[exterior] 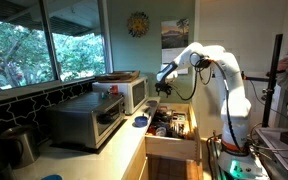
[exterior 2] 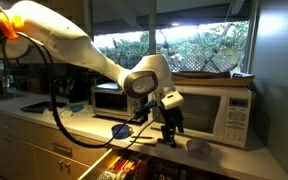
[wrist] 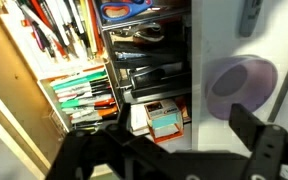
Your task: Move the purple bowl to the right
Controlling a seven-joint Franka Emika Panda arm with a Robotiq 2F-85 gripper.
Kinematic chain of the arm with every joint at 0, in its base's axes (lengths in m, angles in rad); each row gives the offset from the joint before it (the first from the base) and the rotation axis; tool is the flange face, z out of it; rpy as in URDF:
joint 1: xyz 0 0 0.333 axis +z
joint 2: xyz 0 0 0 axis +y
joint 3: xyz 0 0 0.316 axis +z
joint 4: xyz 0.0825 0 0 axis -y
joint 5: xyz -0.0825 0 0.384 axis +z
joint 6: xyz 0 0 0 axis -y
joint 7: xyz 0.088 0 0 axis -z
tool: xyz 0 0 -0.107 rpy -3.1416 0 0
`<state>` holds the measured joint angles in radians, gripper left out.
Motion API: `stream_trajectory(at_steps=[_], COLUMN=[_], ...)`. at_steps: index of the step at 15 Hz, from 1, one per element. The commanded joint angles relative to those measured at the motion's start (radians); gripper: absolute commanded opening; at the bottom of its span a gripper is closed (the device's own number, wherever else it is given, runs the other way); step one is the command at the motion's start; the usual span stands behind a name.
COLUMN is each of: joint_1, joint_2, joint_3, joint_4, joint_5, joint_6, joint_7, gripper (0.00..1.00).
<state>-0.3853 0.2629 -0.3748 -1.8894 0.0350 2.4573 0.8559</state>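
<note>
the purple bowl [wrist: 242, 85] sits on the pale counter [wrist: 209, 40] just beside the open drawer [wrist: 134, 70]. in an exterior view it [exterior 2: 198, 147] lies in front of the microwave [exterior 2: 219, 108], lower than the jaws and off to one side of them. the jaws hang above the counter edge, pointing down, spread wide with nothing between them. this looks like a pre-grasp stance, opened early so one finger can drop over the shallow rim. they are not yet over the bowl, so a sideways shift seems needed first. the drawer, full of tools and pens, gapes close by, so a low sweep could clip it. the dark blue bowl [exterior: 141, 122] rests apart, near the toaster oven [exterior: 84, 120].
</note>
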Motion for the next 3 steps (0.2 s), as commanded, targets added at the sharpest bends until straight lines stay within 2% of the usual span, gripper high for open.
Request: stream_trajectory(at_steps=[1,3], joint_1=[0.015,0.015], joint_2=[-0.021,-0.023], joint_3=[-0.020,-0.020], joint_4=[-0.021,-0.014], joint_5=[0.006,0.007], joint_6=[0.002,0.002], joint_7=[-0.017,-0.017], gripper=[1.00,1.00])
